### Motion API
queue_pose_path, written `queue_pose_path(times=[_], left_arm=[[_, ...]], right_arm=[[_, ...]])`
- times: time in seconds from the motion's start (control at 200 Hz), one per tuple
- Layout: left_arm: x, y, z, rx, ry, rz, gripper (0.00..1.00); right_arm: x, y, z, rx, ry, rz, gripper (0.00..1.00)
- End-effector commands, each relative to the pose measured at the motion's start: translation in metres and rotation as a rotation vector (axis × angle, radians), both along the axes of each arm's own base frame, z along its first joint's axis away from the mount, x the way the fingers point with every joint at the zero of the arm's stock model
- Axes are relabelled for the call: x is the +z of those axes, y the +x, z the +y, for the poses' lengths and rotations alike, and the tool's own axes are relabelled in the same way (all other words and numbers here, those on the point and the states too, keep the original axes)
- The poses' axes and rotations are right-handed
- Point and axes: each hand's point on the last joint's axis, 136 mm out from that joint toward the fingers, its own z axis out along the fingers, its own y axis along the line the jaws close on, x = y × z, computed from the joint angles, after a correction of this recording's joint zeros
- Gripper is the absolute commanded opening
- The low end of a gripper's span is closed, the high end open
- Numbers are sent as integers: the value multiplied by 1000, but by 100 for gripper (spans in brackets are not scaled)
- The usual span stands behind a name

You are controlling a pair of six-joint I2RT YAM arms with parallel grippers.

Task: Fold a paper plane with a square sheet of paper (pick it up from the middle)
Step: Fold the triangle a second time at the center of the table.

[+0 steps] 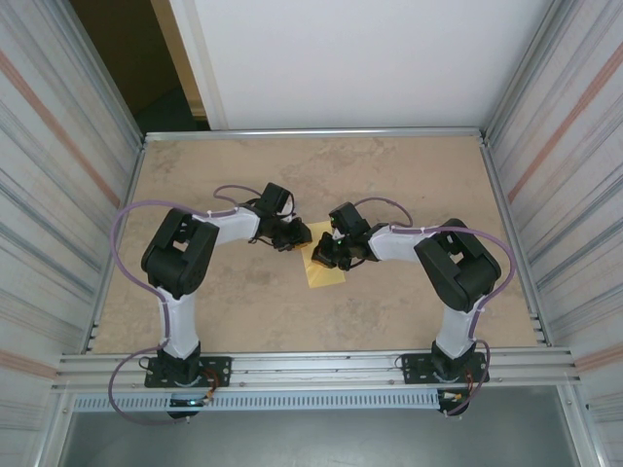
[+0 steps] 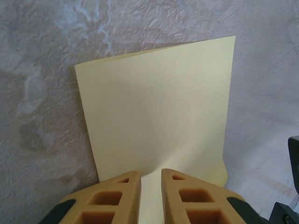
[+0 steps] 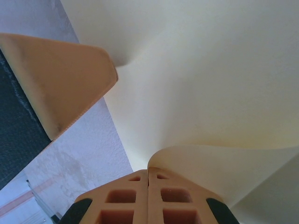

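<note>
The pale-yellow square sheet of paper (image 1: 325,275) lies on the beige table, between the two grippers. My left gripper (image 1: 300,236) is at the sheet's far-left side. In the left wrist view its orange fingertips (image 2: 126,179) rest on the sheet (image 2: 154,107), a narrow gap apart and dimpling it; the left gripper (image 2: 151,173) clamps nothing. My right gripper (image 1: 328,255) is at the sheet's middle, near its left edge. Its jaws (image 3: 148,169) are shut on a lifted, curled edge of the sheet (image 3: 210,70). The left finger (image 3: 70,79) touches the paper there. The paper plane is out of view.
The table (image 1: 389,175) is boxed in by corrugated walls on the left (image 1: 58,195) and right (image 1: 574,175). An aluminium rail (image 1: 311,368) at the near edge carries both arm bases. Bare tabletop lies beyond and beside the sheet.
</note>
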Motion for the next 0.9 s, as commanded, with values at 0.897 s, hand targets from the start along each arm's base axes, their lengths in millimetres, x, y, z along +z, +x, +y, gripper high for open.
queue_pose_path(times=[0.897], left_arm=[[-19,-10,10,-6,55,51,21]], right_arm=[[-8,0,5,-11,7,34,0]])
